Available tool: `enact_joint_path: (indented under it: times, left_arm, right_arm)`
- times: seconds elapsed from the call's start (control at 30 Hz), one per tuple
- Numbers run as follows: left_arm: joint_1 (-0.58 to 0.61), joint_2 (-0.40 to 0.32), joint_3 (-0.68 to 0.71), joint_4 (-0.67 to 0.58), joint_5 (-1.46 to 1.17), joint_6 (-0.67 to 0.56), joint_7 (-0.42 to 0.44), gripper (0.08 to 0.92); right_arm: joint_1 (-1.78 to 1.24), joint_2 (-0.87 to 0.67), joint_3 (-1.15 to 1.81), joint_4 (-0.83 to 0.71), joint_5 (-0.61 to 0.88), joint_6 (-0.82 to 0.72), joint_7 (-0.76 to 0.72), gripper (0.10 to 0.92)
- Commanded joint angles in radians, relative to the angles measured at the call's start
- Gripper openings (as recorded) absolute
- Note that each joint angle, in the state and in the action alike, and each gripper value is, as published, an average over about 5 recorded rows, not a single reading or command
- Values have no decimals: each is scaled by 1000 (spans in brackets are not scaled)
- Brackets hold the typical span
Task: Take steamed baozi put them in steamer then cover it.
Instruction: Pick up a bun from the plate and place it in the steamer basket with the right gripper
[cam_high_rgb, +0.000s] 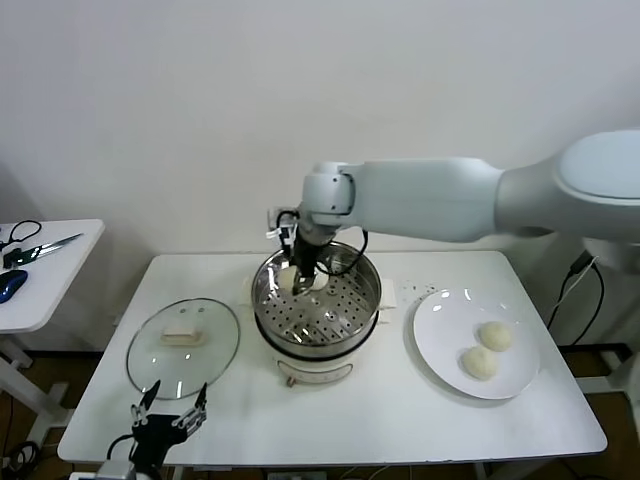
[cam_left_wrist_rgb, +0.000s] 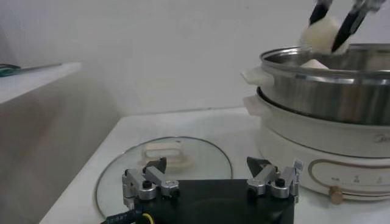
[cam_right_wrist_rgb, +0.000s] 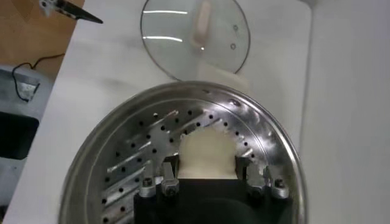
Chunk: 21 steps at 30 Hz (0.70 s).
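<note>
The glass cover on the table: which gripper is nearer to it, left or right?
The left. The left gripper hovers at the table's front edge just in front of the cover. The right gripper is over the steamer, holding a baozi.

Right arm (cam_high_rgb: 470, 200) was smooth glossy white, thick rounded tube, widening to bulbous light-grey shoulder shell at frame edge. Ended in rounded white wrist joint (cam_high_rgb: 328, 195), black cables looped beneath it. Right gripper (cam_high_rgb: 303, 272) was slim, black, two narrow fingers; in right wrist view showed black block body with silver metal knuckles (cam_right_wrist_rgb: 159, 184) and dark screws. Left gripper (cam_left_wrist_rgb: 210, 176) was black too, flat dark palm plate, silver hinged knuckle brackets with black screw heads, short black pointed fingertips (cam_left_wrist_rgb: 159, 165). Yellow and black wire seen at its base. From head view looked small, dark prongs (cam_high_rgb: 170, 412).
</note>
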Motion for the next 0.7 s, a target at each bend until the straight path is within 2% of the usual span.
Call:
enact_joint_path:
  times: [0.03,0.23,0.43,0.53,0.7]
  left_arm:
    - [1,-1,0,2,0,0,0,823]
    - [3,0,-2,5,0,-2,0,823]
    - [3,-3,0,0,0,2,2,823]
    - [5,-3,0,-3,3,3,4,823]
    - [7,-5,2,-11,8,7,11,823]
  right_arm:
    - [-107,88,1,-110,-27,-12,29,602]
    - [-123,104,1,-128,-38,-14,41,615]
    - [-74,67,9,-80,-23,-1,13,759]
    - [-5,5,9,-18,-17,21,-23,810]
    - [164,-192,-35,87,-23,125,-146,822]
